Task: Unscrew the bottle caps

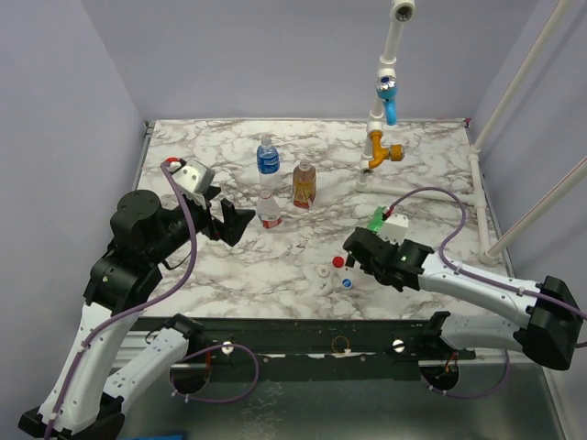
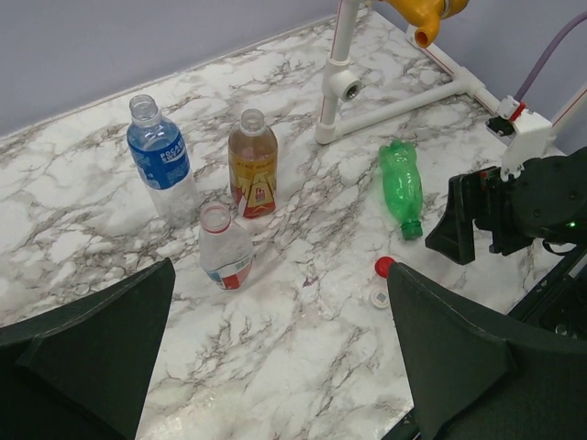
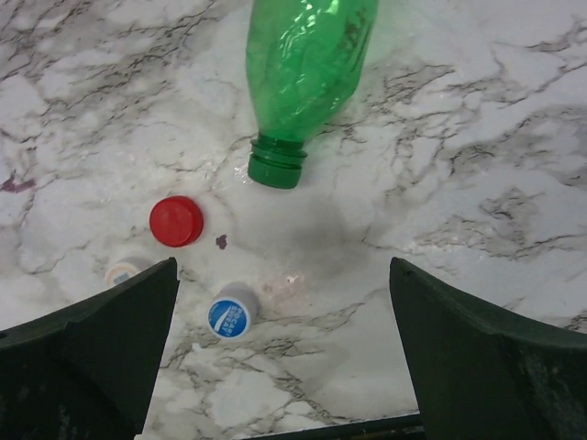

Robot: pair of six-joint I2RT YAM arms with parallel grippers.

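Clock reading: 12 o'clock is the top edge of the view named.
Left gripper [image 1: 242, 225]: jaws spread wide with nothing between them. In the top view it sits at 9 o'clock of the red-white bottle, close to it but apart.
Right gripper [image 1: 354, 255]: jaws wide apart, holding nothing. It is just above the loose caps, and its dark fingers [image 3: 83, 357] frame only the bluish-white one in the right wrist view.
Green bottle [image 3: 307, 55]: lies on its side on the marble table [image 1: 275, 266]. In the right wrist view it is at 12 o'clock of the gap between the fingers, neck toward 6.
Green cap [image 3: 276, 170]: appears to sit on the green bottle's neck.
Red cap [image 3: 176, 221]: loose on the table, at 8 o'clock of that neck.
Bluish-white cap [image 3: 229, 316]: loose, with its printed top up, at 5 o'clock of the red cap.
White cap [image 3: 122, 272]: at 7 o'clock of the red cap, partly hidden by a finger.
Blue-label bottle [image 1: 267, 156]: upright, neck open.
Amber bottle [image 1: 304, 183]: upright, neck open, at 4 o'clock of the blue-label bottle in the top view.
Red-white bottle [image 1: 268, 209]: upright, neck open, at 6 o'clock of the blue-label bottle.
Orange fitting [image 1: 383, 152]: on a white pipe at the far right of the table.
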